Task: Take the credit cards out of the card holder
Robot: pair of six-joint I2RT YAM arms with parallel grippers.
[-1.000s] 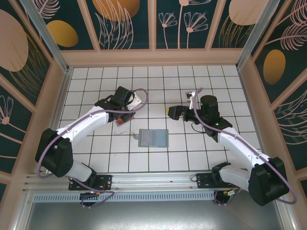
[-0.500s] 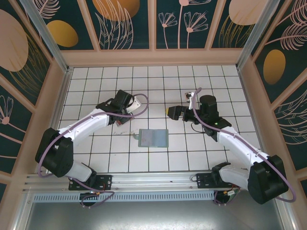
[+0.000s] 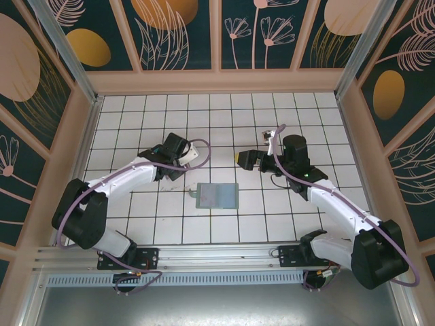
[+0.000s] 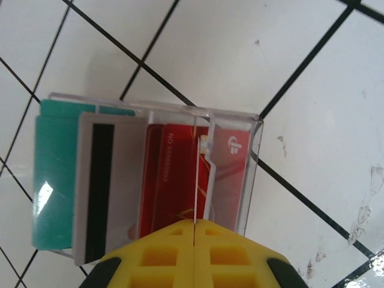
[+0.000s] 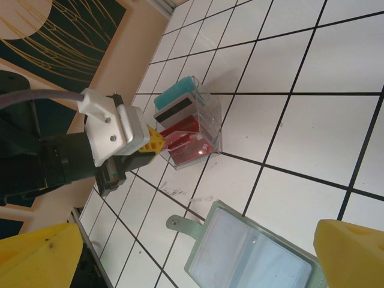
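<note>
We see the credit cards standing together in a small clear plastic box (image 4: pixel 255 174) on the white tiled table (image 3: pixel 136 217), not in the card holder. There is a plain teal card (image 4: pixel 54 180) at one end. Overlapping it is a pale whitish card (image 4: pixel 123 180) with a dark stripe down its length. Next comes a glossy red card (image 4: pixel 171 180) with small pale lettering. More red shows behind the box's end wall, and we cannot tell whether that is the same card or another.

The left gripper (image 4: pixel 195 225) is right at the box's edge, its yellow fingers (image 4: pixel 234 255) pressed together. A thin pale edge runs from their seam up across the red card. We cannot tell whether it is a card clamped edge-on or a divider of the box.

The flat grey-green bifold card holder (image 3: pixel 217 195) lies open on the tiles, well apart from the box, between the two arms and nearer the bases than either gripper. From the right wrist we see its pale blue-grey inside with slot pockets and a small rounded tab midway along one side.

The right gripper (image 3: pixel 245 159) hangs above the tiles just beyond the holder, its yellow fingers (image 5: pixel 42 252) spread wide with nothing between them
</note>
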